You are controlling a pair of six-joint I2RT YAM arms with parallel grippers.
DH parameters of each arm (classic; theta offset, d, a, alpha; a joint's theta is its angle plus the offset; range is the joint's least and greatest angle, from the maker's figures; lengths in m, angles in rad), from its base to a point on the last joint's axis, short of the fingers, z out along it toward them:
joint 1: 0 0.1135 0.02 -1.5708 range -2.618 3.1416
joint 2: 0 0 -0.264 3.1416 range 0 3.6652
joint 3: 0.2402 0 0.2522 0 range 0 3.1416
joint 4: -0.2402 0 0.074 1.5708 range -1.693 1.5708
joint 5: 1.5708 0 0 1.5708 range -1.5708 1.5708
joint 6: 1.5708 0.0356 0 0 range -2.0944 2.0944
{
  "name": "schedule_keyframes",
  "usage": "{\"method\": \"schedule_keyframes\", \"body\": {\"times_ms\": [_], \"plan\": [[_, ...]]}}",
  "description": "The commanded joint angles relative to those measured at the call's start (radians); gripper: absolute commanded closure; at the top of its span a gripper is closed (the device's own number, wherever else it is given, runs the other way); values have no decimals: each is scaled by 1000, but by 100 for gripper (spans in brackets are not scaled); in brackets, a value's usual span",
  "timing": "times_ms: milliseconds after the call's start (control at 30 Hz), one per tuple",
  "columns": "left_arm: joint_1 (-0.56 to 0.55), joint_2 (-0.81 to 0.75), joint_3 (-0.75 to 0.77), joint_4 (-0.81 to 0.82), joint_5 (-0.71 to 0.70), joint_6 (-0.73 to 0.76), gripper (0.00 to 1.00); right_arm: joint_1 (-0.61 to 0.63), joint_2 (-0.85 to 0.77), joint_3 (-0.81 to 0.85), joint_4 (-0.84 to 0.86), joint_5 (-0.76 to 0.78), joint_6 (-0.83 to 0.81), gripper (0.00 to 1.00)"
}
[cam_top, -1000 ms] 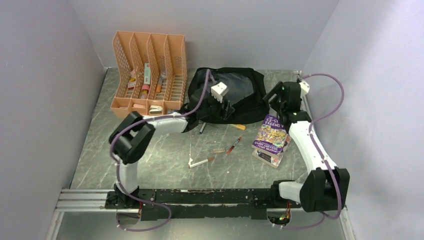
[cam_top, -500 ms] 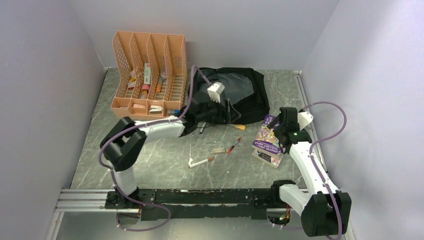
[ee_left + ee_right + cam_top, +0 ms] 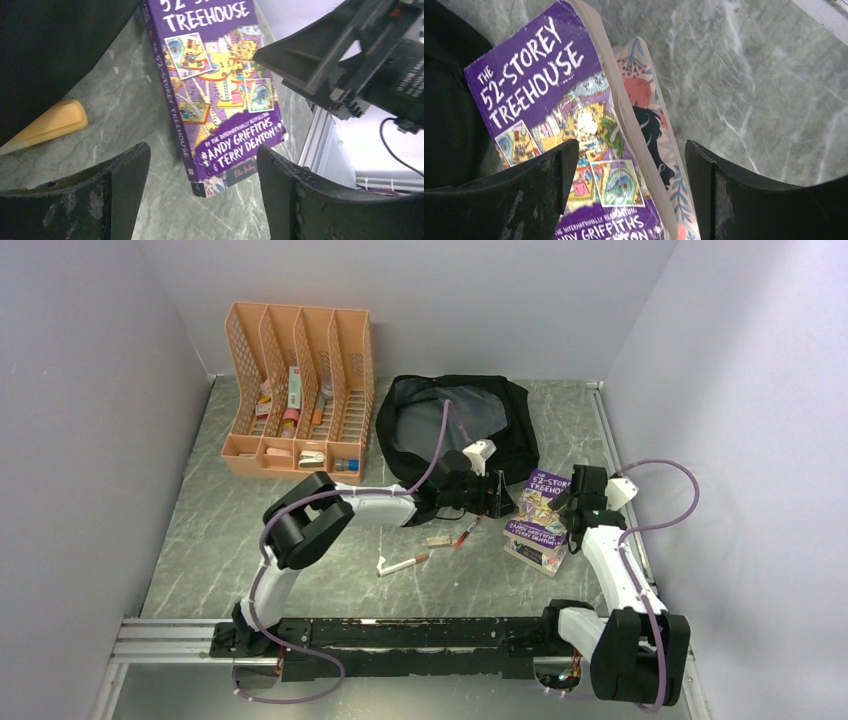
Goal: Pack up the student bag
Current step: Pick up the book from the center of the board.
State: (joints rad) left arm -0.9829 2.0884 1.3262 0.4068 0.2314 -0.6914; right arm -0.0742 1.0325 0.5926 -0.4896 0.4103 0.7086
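Black bag [image 3: 510, 430], purple book [image 3: 542, 508] with white title and yellow cartoon panels, second book [image 3: 651, 125] pale pink with blue leaves, peach slatted rack [image 3: 352, 380], grey-green veined table [image 3: 200, 530], yellow-orange pen [image 3: 50, 122], purple cables [image 3: 657, 462].

Tabletop [image 3: 200, 540]: grey-green marble pattern.
Student bag [image 3: 505, 425]: beyond left pincer [image 3: 497, 502].
Stacked books [image 3: 540, 520]: just right of it.
Loose pens [image 3: 405, 563]: nearer side.
Orange file rack [image 3: 300, 390]: far left.

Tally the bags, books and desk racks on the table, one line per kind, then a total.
Bag: 1
Books: 2, purple book on floral book
Rack: 1
Total: 4
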Motion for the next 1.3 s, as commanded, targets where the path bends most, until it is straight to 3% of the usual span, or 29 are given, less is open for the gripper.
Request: {"method": "schedule_keyframes", "body": {"times_ms": [0, 267, 533, 800, 933, 1067, 1267], "plan": [[-2, 79, 75, 8, 34, -58, 19, -70, 29, -31, 122, -124, -19, 20], [-16, 176, 163, -29, 61, -76, 19, -181, 74, -119, 212, -281, -24, 28], [-30, 243, 231, -39, 102, -88, 19, -206, 88, -177, 303, -391, -14, 56], [-43, 274, 257, -34, 120, -95, 20, -206, 130, -187, 350, -535, -59, 68], [-43, 255, 241, -12, 124, -95, 30, -206, 120, -194, 363, -577, -73, 71], [-44, 239, 237, -6, 128, -87, 46, -207, 112, -189, 350, -586, -86, 71], [-42, 175, 230, -59, 71, -32, 61, -207, 51, -166, 301, -503, -106, 60]]}}
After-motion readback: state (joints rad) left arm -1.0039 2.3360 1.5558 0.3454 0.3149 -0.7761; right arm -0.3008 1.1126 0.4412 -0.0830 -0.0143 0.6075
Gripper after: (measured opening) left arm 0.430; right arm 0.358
